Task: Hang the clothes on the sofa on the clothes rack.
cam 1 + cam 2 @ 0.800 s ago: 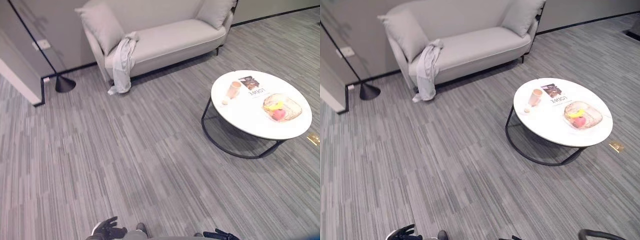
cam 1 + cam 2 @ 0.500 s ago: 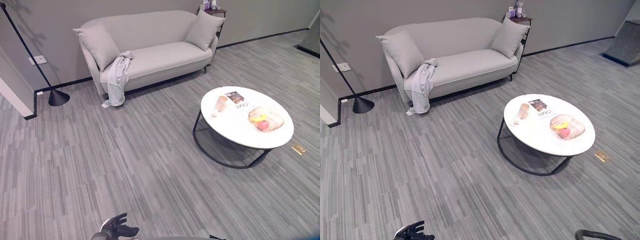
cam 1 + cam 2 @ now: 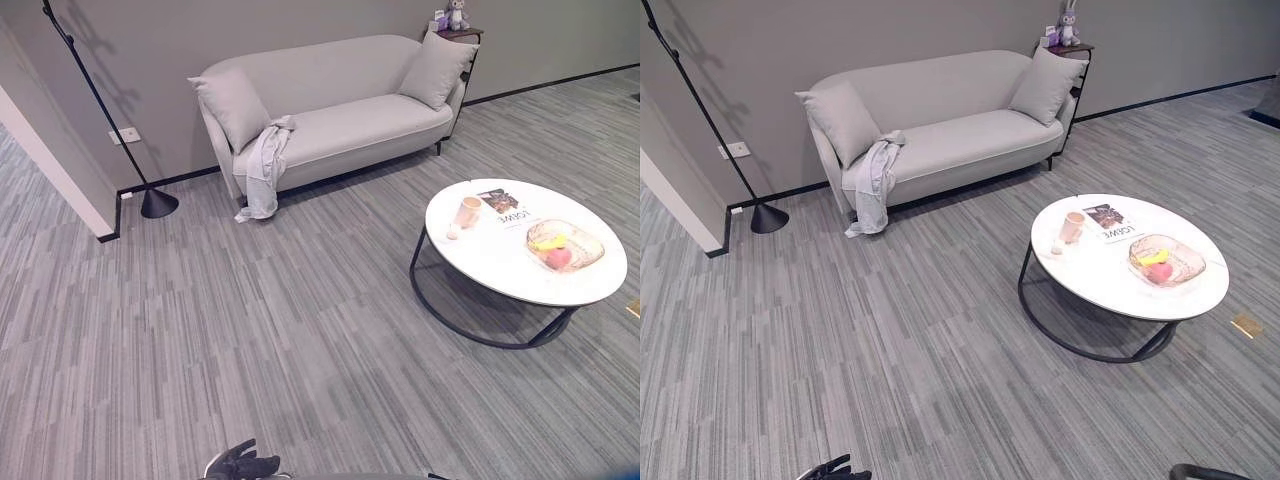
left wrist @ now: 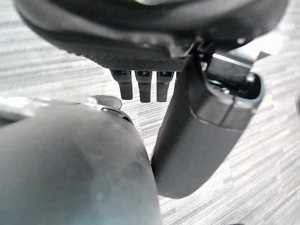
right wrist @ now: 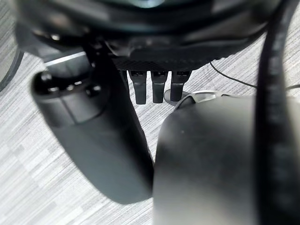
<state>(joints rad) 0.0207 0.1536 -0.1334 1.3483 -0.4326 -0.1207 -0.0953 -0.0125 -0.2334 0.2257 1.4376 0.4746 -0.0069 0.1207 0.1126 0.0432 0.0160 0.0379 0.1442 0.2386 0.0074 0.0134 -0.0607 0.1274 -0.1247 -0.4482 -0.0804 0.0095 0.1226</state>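
One pale grey garment (image 3: 262,170) hangs over the front edge of the light grey fabric sofa (image 3: 350,110), at its left end beside a grey cushion (image 3: 231,107), its hem trailing to the striped grey carpet floor (image 3: 250,330). You stand well apart from it, so the step in hand looks like the walk-up, with nothing of the task yet done.

Your left hand (image 3: 243,464) shows at the bottom of the left eye view, low at your side, its fingers (image 4: 143,86) straight and relaxed, holding nothing. Your right hand (image 5: 159,89) likewise hangs with fingers straight and empty, over bare carpet.

Head for the sofa's left end, keeping the round white surface on its black wire frame (image 3: 520,250) well off to your right; it carries a pink cup (image 3: 470,210), a magazine (image 3: 502,203) and a glass bowl of fruit (image 3: 563,246). Mind the thin black pole with a cone-shaped base (image 3: 157,203) by the wall to the left; whether it is the rack you cannot tell. Stop just before the trailing hem, then reach for the bunched cloth on the seat edge, where limp fabric should gather best.
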